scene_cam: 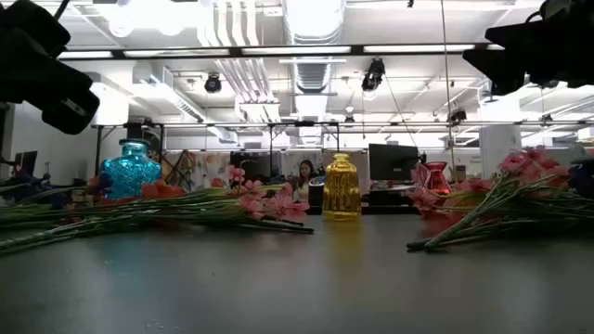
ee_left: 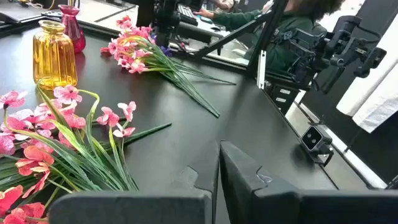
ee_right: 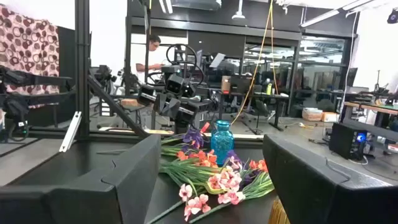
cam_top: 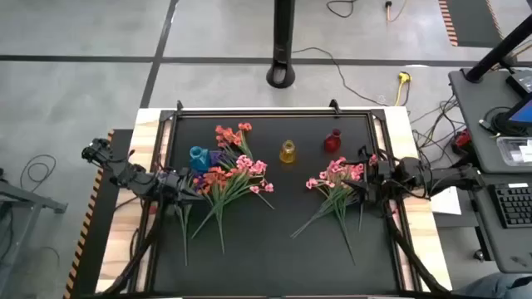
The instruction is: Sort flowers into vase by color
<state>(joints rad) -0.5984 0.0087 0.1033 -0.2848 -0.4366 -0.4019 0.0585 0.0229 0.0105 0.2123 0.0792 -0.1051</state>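
Note:
Two heaps of flowers lie flat on the black table. The left heap point(cam_top: 229, 176) mixes orange-red, pink and a little purple blossom beside the blue vase point(cam_top: 198, 156). The right heap point(cam_top: 337, 178) is pink. A yellow vase point(cam_top: 288, 152) and a red vase point(cam_top: 333, 141) stand upright toward the far edge. My left gripper point(cam_top: 184, 183) hangs shut above the table at the left heap's left side, holding nothing. My right gripper point(cam_top: 364, 181) hangs open above the table at the right heap's right side, its fingers point(ee_right: 124, 180) wide apart and empty.
Bare black table stretches along the near edge point(cam_top: 274, 266) and between the two heaps. A metal frame point(cam_top: 266, 112) borders the table. Beyond it are a pole base point(cam_top: 281, 76), cables and a desk with a keyboard point(cam_top: 515, 203). A person sits in the room behind point(scene_cam: 303, 176).

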